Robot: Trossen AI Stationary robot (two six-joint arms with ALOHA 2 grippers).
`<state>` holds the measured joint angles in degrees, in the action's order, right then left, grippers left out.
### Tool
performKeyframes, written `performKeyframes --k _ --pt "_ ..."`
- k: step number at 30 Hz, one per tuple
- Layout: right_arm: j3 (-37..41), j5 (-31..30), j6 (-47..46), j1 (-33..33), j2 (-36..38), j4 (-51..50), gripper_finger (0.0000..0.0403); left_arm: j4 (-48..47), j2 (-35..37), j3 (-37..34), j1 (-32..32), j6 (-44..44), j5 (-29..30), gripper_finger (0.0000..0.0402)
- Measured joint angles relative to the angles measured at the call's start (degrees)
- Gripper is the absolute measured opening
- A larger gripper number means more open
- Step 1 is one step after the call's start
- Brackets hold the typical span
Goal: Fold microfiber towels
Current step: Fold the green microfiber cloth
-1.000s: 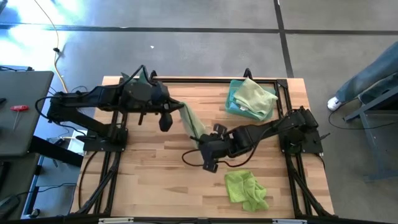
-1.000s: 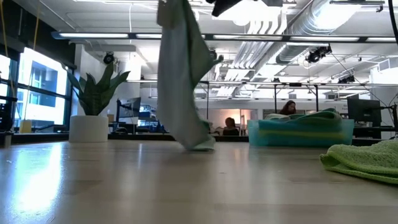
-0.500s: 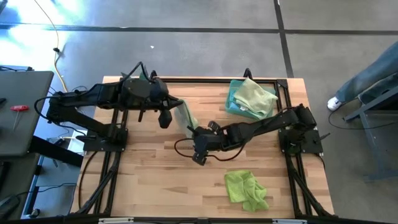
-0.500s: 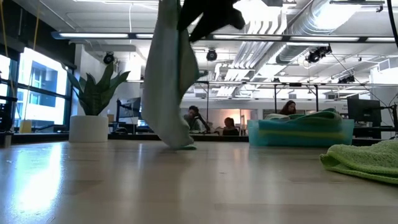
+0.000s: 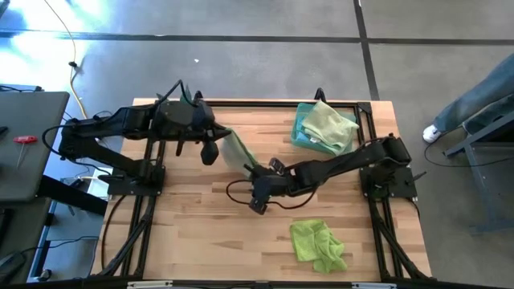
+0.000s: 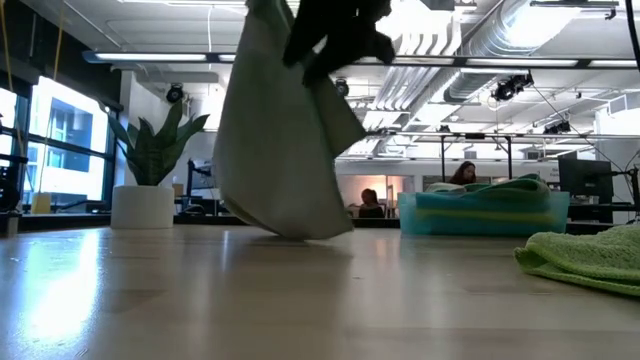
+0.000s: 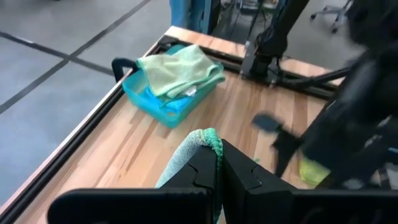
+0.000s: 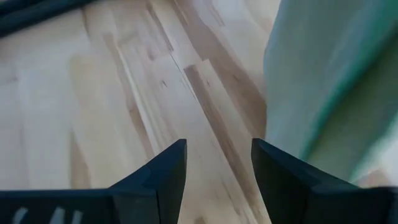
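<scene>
My left gripper [image 7: 219, 163] is clenched on a corner of the pale green towel [image 6: 280, 150], which hangs limp above the bench [image 5: 193, 233]; light and floppy, so my released right gripper [image 8: 217, 163] should pinch the free lower corner.

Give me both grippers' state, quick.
Left gripper: jaws closed on the hanging pale sage towel.
Right gripper: jaws open, holding nothing, beside the towel.
</scene>
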<state>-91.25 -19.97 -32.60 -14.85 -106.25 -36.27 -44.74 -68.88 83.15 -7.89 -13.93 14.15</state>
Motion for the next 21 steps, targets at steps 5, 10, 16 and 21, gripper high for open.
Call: performKeyframes --k 5,10,16,21 --pt "-2.84 -7.07 1.38 -1.6 2.47 -3.06 0.0171 -1.38 -0.02 0.0 -0.08 -0.7 -0.04 0.0" --pt "-1.38 -11.86 0.01 -1.51 2.7 -3.13 0.0171 -1.37 0.12 0.0 0.03 -0.9 -0.07 0.0" --pt "6.59 -11.49 -6.15 -0.02 2.48 2.91 0.0171 -1.35 0.37 0.0 0.03 -0.87 -0.09 0.0" --pt "12.64 -11.28 -7.15 0.34 2.44 12.5 0.0171 -1.33 0.52 0.0 0.03 -0.87 -0.09 0.0"
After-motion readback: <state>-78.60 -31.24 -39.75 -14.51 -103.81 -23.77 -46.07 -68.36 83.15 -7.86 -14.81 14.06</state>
